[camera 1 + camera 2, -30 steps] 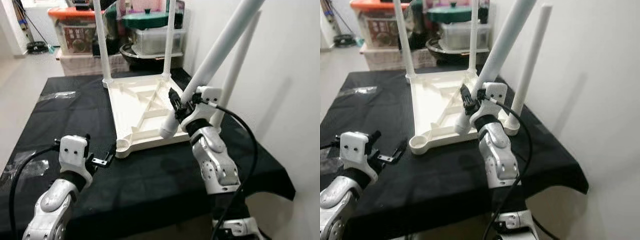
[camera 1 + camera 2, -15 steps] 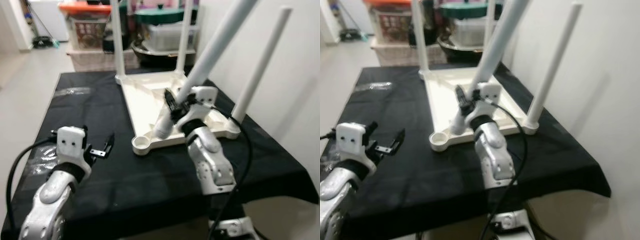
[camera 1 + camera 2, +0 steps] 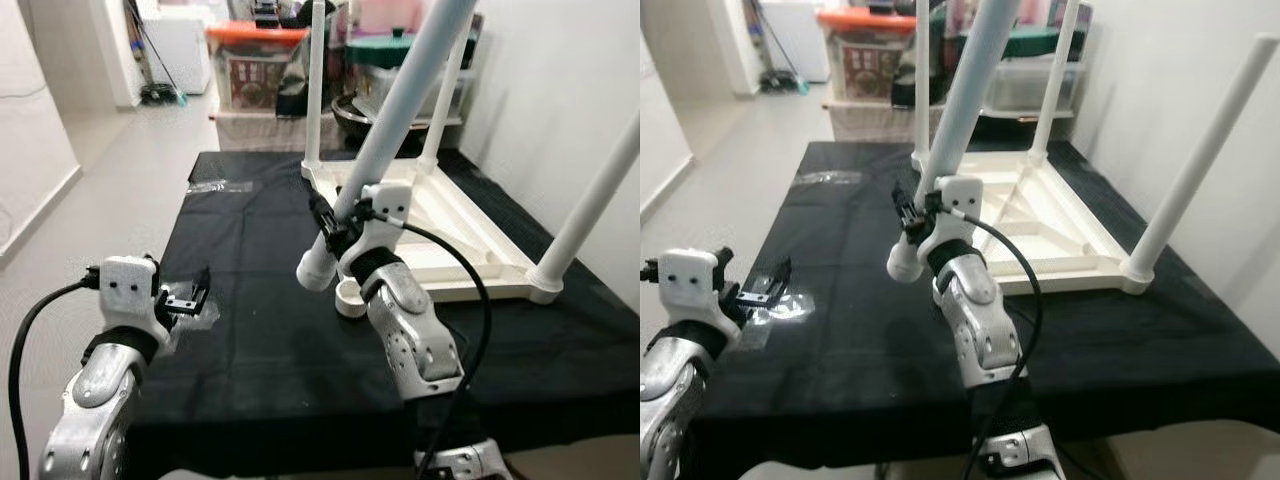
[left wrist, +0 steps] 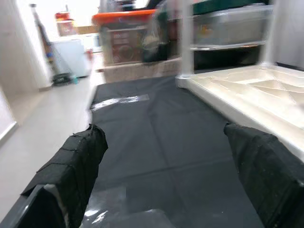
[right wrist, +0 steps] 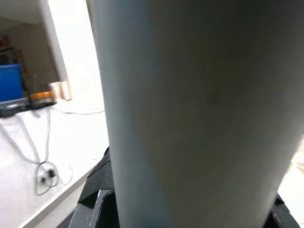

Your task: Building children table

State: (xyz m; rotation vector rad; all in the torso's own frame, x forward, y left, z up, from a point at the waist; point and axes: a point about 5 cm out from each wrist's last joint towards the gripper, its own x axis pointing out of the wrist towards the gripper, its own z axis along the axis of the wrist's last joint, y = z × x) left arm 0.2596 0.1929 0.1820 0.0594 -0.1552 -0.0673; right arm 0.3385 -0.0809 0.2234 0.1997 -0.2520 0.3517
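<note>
Leftmost, the left claw (image 3: 188, 297) is held low over the black-covered desk (image 3: 250, 340), its fingers (image 4: 78, 161) spread wide and empty above a patch of clear plastic film (image 3: 190, 318); no support is being given to anything from that side. Further right, the loose white leg (image 3: 385, 130) is gripped near its lower end by the right claw (image 3: 335, 222), which is closed around it, and the leg is held tilted, its blunt end (image 3: 312, 272) hanging just above and beside the empty corner socket (image 3: 350, 298) of the upturned white table top (image 3: 440, 235). Three legs are already standing in the other corners, the nearest one (image 3: 590, 215) at the far right. Since the leg is slanted rather than upright, it is judged that its end could be jammed against the socket rim, or the unrestrained top could be pushed along the cloth. With so much leg above the grip, it could also be levered loose or swung into a standing leg.
</note>
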